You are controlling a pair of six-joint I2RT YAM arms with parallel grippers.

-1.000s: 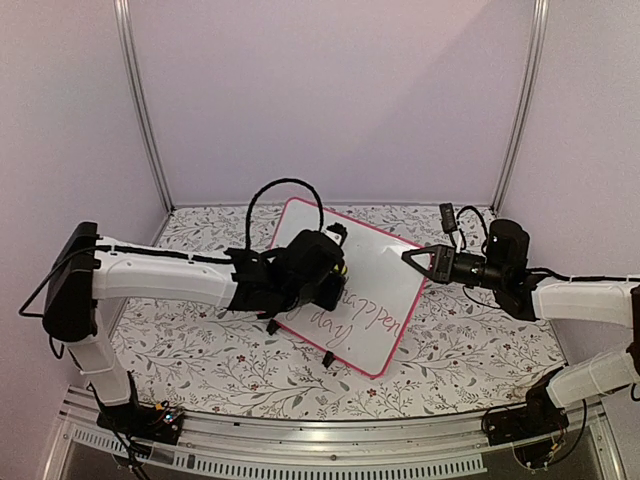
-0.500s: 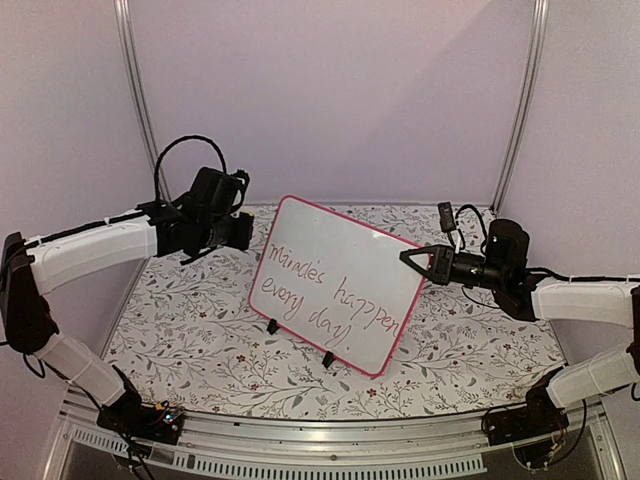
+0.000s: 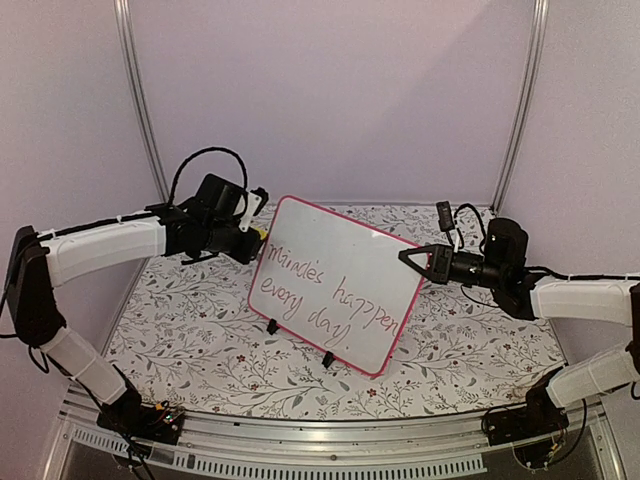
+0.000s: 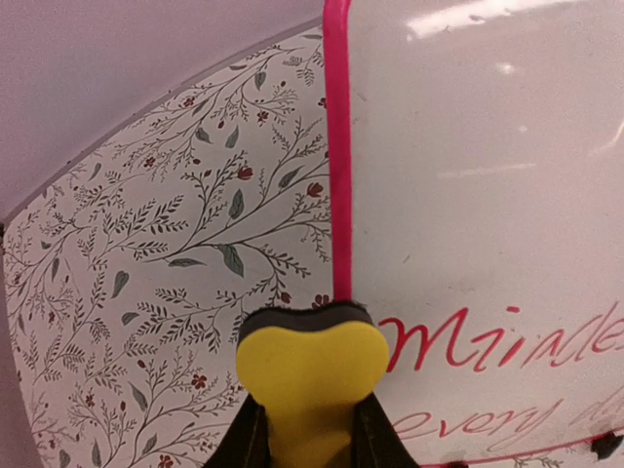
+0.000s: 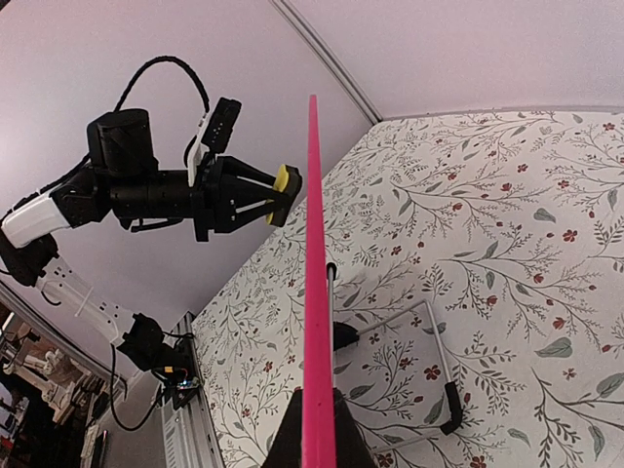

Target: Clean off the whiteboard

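The whiteboard (image 3: pixel 340 290) stands tilted on two black clip feet, pink-framed, with red handwriting across it. My left gripper (image 3: pixel 255 236) is shut on a yellow eraser (image 4: pixel 310 375) with a black felt face. The eraser is at the board's upper left edge, by the first red letter (image 4: pixel 429 341). My right gripper (image 3: pixel 412 259) is shut on the board's right edge. In the right wrist view the pink frame (image 5: pixel 314 273) runs edge-on up from my right gripper (image 5: pixel 314 434), with the eraser (image 5: pixel 285 182) beyond it.
The floral table cover (image 3: pixel 200 350) lies under everything. A wire stand (image 5: pixel 434 370) props the board from behind. Lilac walls and metal corner posts (image 3: pixel 140 110) close in the back and sides.
The left arm, earlier in front of the writing, swung away to the far left and has now come back to the board's upper left edge. The board and right arm have not moved.
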